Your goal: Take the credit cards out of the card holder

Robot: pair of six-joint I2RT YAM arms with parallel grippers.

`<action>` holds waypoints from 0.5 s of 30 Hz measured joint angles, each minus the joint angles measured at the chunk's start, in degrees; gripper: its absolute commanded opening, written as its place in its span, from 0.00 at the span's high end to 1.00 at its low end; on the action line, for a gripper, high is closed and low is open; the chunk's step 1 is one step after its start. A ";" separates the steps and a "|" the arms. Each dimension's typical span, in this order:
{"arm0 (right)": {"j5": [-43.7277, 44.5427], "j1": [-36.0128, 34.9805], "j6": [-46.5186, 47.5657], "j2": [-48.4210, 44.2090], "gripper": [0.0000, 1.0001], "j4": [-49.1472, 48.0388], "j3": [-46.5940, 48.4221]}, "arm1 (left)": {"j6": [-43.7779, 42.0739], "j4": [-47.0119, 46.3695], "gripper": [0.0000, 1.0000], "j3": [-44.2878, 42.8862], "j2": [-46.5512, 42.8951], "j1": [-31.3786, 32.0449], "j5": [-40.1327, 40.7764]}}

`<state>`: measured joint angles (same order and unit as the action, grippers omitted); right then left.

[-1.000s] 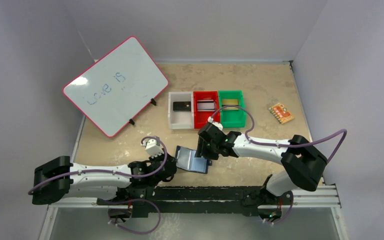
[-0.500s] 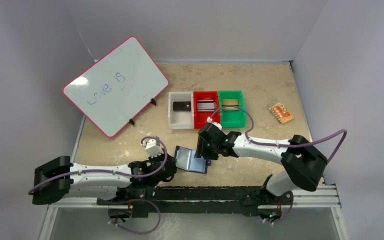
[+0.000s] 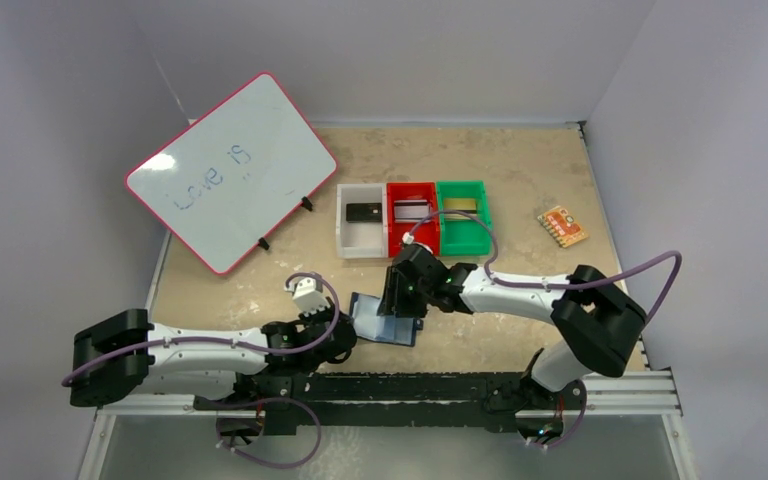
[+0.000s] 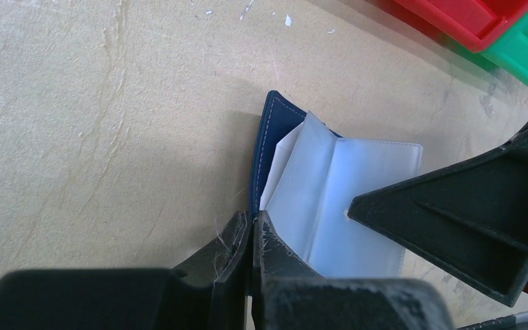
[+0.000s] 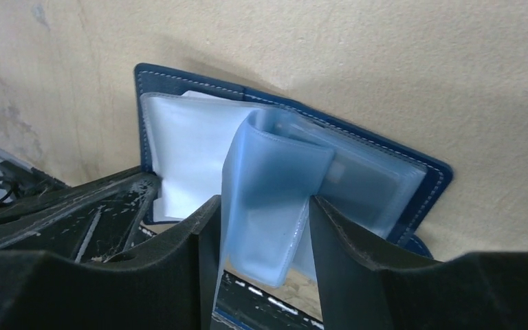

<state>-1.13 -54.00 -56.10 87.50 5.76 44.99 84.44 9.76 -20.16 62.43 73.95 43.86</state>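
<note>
**Top external view:** The card holder (image 3: 378,322) lies open on the table (image 3: 520,170), between the left gripper (image 3: 348,335) and the right gripper (image 3: 400,305).

**Left wrist view:** The left gripper (image 4: 251,230) is closed tight on the card holder's navy edge. The bite looks shallow, so a hard pull from the other arm could drag the edge free.

**Right wrist view:** The right gripper (image 5: 261,220), half closed, has a folded plastic sleeve (image 5: 275,161) between its fingers, not yet gripped. No card shows clearly. The slick sleeve could slip out or tear at its seam.
</note>
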 measured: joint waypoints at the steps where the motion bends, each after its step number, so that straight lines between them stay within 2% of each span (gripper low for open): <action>1: -0.42 -0.02 0.33 0.00 0.49 -0.37 0.00 | 0.00 -0.17 1.00 0.00 0.09 0.00 -0.04; 15: -7.87 -0.02 2.49 4.57 0.48 -9.81 4.96 | 0.57 -1.09 1.00 0.15 -0.31 0.13 -0.15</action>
<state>-8.99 -54.02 -53.60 92.07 -4.05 49.95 85.01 8.67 -20.01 62.13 74.08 43.70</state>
